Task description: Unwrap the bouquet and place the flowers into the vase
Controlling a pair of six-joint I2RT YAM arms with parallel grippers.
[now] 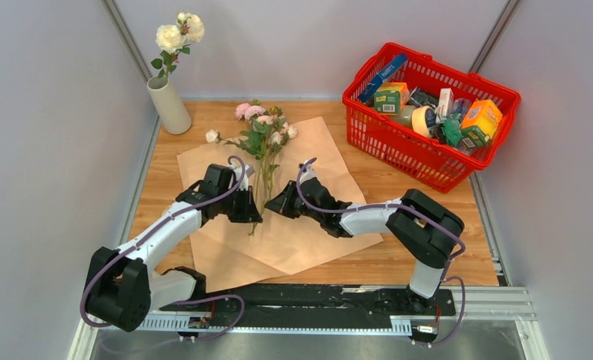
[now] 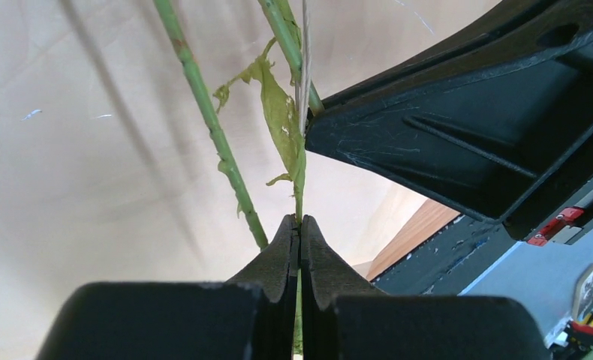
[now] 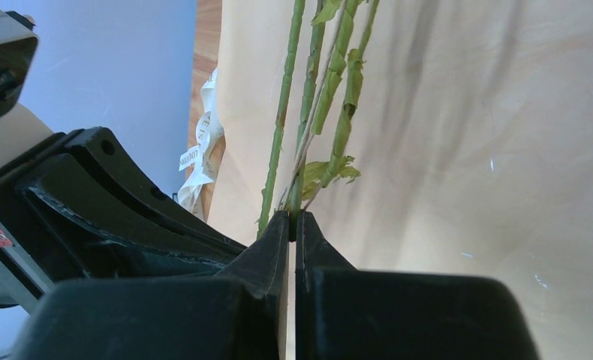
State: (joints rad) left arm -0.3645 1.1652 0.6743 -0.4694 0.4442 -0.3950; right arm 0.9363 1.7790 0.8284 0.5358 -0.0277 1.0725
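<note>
Down at the cut ends of the flowers (image 1: 263,136) with both arms: left gripper (image 2: 299,225) pinched tight on a single leafy stem, right gripper (image 3: 292,221) squeezed shut on what looks like one thin stem at most just beside it. Looks like a two-sided hold, either to part one stem from the rest or to lift the bunch level without letting the heads droop. Otherwise lying flat, pink and cream blooms pointing toward the back wall, on the opened peach-tan paper (image 1: 316,232) — unwrapping apparently done. Well apart at the back left corner: the vase (image 1: 169,105), upright, with cream roses (image 1: 179,31) already standing in it. Calls for a long carry up and across. Underneath, a wooden table (image 1: 162,176); around it, plain grey walls; at the back right, a red basket (image 1: 428,120) crammed with groceries.
</note>
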